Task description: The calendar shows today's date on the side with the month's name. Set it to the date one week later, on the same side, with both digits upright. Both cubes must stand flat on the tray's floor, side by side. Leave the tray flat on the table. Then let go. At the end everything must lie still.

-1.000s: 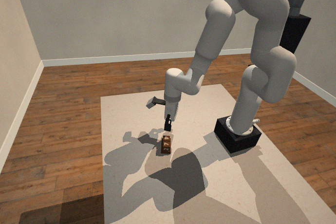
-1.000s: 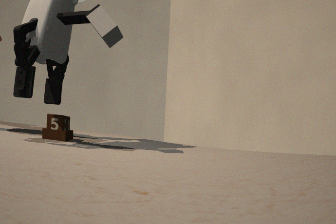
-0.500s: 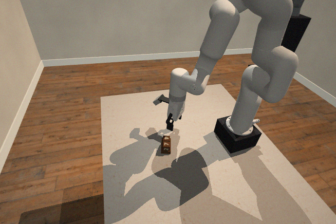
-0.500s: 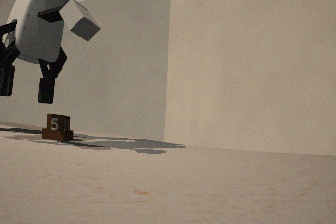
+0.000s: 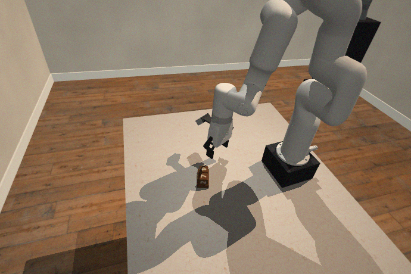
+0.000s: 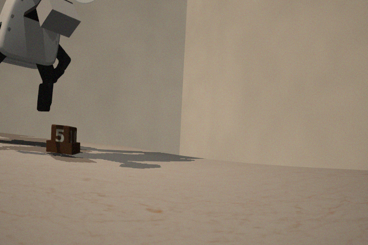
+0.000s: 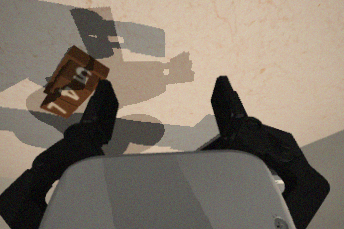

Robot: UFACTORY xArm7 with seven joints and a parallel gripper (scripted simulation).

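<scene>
The wooden tray (image 5: 202,187) (image 6: 53,146) (image 7: 88,61) stands flat on the table, with two brown cubes side by side in it. One cube (image 5: 203,176) (image 7: 58,106) has a 7 on top and, in the top view, a 2 on its end face. The other cube (image 6: 60,135) (image 7: 73,92) has a 4 on top and a 5 on its end face. Its side face is seen too steeply to read. The month's name cannot be read. My gripper (image 5: 218,151) (image 7: 164,90) is open and empty, above the table and off to one side of the calendar. One fingertip overlaps the tray's edge in the wrist view.
The calendar stands on a pale mat (image 5: 159,137), under shadows of the arm. The arm's black base (image 5: 288,174) is to the right in the top view. A camera block (image 6: 56,16) sticks out from the wrist.
</scene>
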